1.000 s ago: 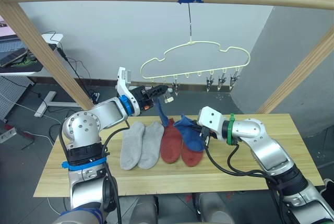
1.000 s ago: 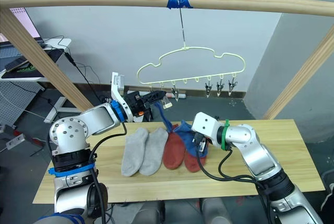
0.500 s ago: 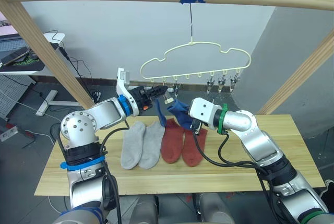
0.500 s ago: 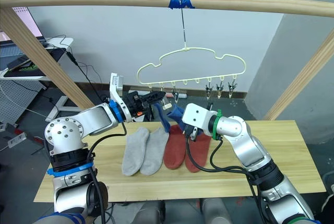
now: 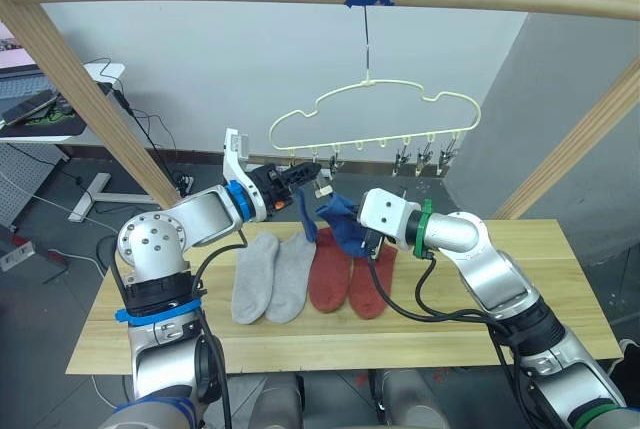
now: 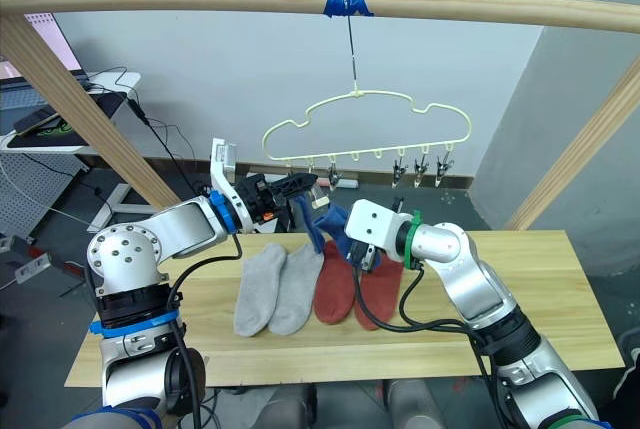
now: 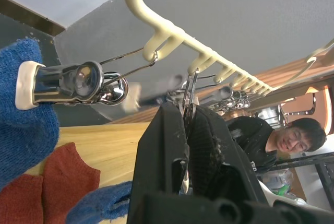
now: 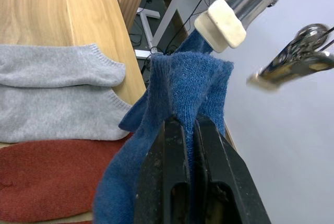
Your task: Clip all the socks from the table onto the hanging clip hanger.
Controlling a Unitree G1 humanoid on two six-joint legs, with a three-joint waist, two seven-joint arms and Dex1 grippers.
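On the counter (image 5: 470,324) lie 2 grey socks (image 5: 272,277) and 2 red socks (image 5: 350,279), none yet hung. Above them the right hand (image 5: 352,221) is clamped on a blue sock (image 5: 342,219) lifted off the counter, while another blue sock (image 5: 307,215) dangles from a clip with a white tip just beside it. Farther back the left hand (image 5: 305,172) is pinched together on a clip of the clip hanger (image 5: 372,114); so 1 sock appears hung and 5 remain, though the clip's bite on the fabric is hard to make out.
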